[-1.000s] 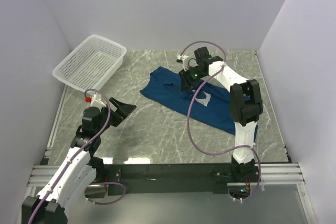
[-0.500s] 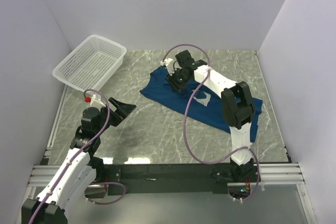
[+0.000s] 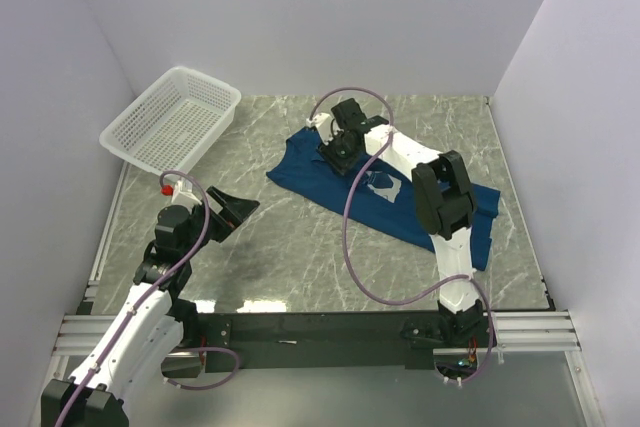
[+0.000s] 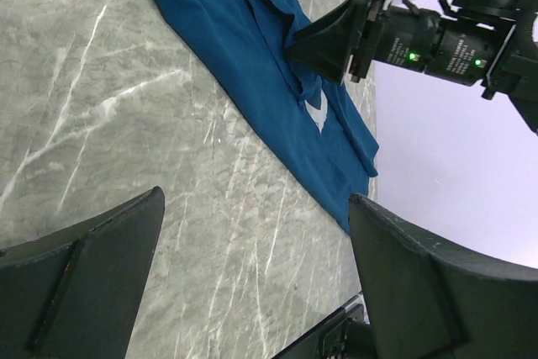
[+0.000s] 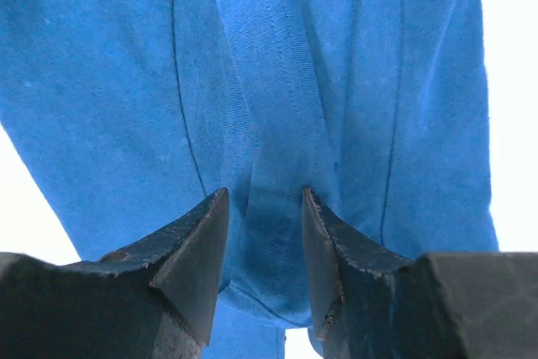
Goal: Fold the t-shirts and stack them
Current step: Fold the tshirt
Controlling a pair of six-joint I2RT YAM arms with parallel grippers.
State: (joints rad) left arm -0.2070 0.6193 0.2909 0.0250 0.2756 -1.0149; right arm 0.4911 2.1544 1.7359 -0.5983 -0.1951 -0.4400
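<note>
A dark blue t-shirt lies spread and rumpled across the table's right half, with part of its pale print showing. My right gripper is down on the shirt's far left part. In the right wrist view its jaws are partly open and straddle a raised fold of the blue fabric. My left gripper is open and empty, held above bare table to the left of the shirt. The left wrist view shows the shirt and the right gripper beyond my open left gripper.
A white plastic mesh basket stands at the back left corner. The marble tabletop lies between my left gripper and the shirt. Pale walls close in the back and both sides.
My right gripper has come down onto the fabric. The left arm has not moved.
</note>
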